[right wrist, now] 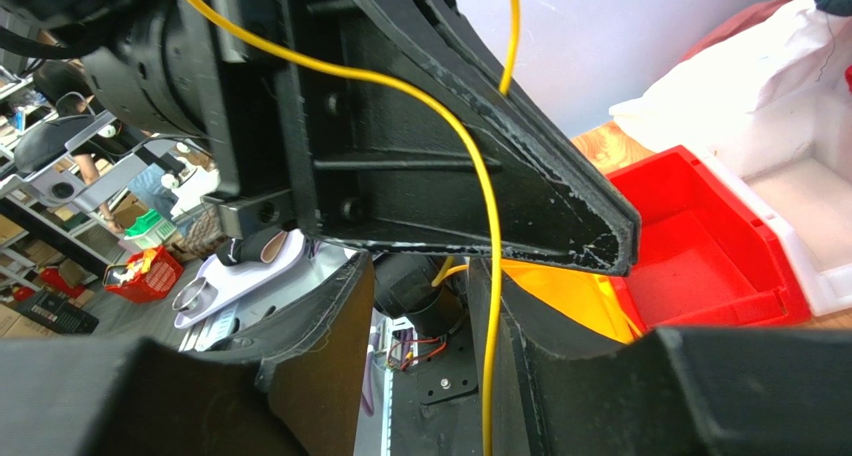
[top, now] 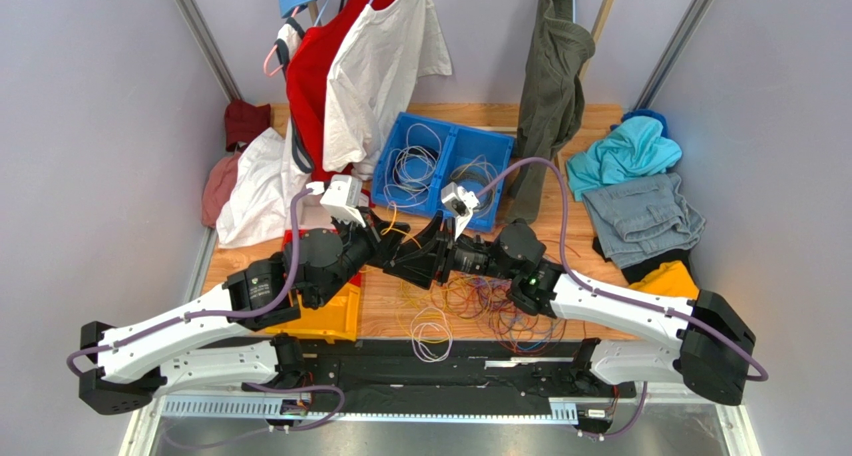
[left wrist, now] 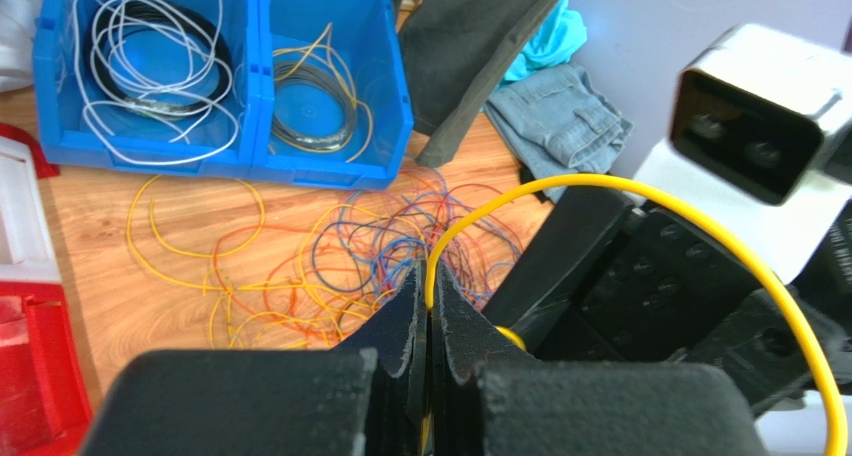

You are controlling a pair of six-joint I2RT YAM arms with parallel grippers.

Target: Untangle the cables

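Left gripper (left wrist: 428, 306): clenched on yellow cable (left wrist: 640, 191).
Right gripper (right wrist: 420, 276): parted around it.
Sorted: coils (left wrist: 150, 67) in bin (left wrist: 250, 161), eleven o'clock.
Remaining: knotted heap (left wrist: 370, 251), twelve o'clock.

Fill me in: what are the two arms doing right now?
They are working on a pile of tangled cables on the wooden table. The left hand is shut on one yellow cable, which arcs up above the pile. The right hand is open close beside it, with the yellow cable running between its fingers. The pile is not yet untangled. A few coiled cables sit in the blue bin.
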